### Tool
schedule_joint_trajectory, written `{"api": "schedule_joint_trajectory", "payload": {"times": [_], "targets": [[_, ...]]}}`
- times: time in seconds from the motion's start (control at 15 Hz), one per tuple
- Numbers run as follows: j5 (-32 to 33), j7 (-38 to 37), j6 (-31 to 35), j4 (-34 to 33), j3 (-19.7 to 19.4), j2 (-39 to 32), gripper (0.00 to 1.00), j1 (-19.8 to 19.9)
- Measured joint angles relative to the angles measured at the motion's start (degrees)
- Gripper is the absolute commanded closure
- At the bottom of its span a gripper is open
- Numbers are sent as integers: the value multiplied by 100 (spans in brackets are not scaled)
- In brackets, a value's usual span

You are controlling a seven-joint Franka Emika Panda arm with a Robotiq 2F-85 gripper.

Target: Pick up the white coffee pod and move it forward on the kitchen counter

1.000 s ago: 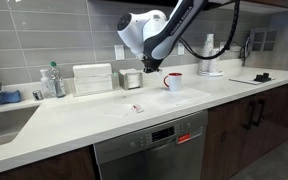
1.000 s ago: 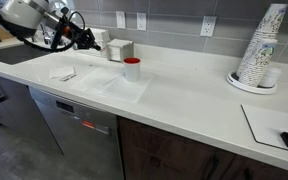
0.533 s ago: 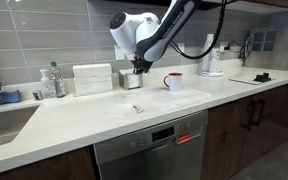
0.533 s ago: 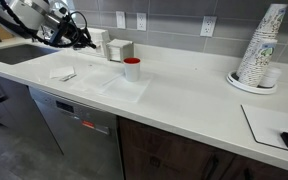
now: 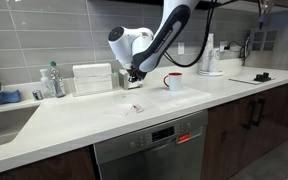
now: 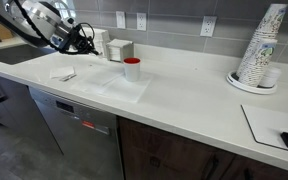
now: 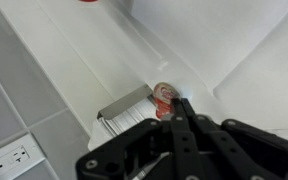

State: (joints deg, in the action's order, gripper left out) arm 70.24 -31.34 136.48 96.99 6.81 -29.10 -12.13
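Lightness is our worry: the tiny coffee pod with a red and tan lid hangs above the long off-white tabletop (image 6: pixel 184 100), at the tips of our black claw (image 5: pixel 134 77), whose jaws sit together, apparently holding its thin edge. We judge it stiff and slick; pinch its sidewalls squarely.

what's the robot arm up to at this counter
A single robot arm is working at the back of the kitchen counter. Its gripper hangs low beside a small box by the wall, with the red mug standing close by. The wrist view shows a small round item with red on it just ahead of the gripper. It looks to be the coffee pod, and the gripper seems to hold it by its thin edge.
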Motion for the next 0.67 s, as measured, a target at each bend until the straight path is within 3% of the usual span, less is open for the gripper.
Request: {"api": "schedule_joint_trajectory", "payload": {"times": [0.67], "targets": [[-328, 746, 143, -858, -15, -991, 100, -3]]}}
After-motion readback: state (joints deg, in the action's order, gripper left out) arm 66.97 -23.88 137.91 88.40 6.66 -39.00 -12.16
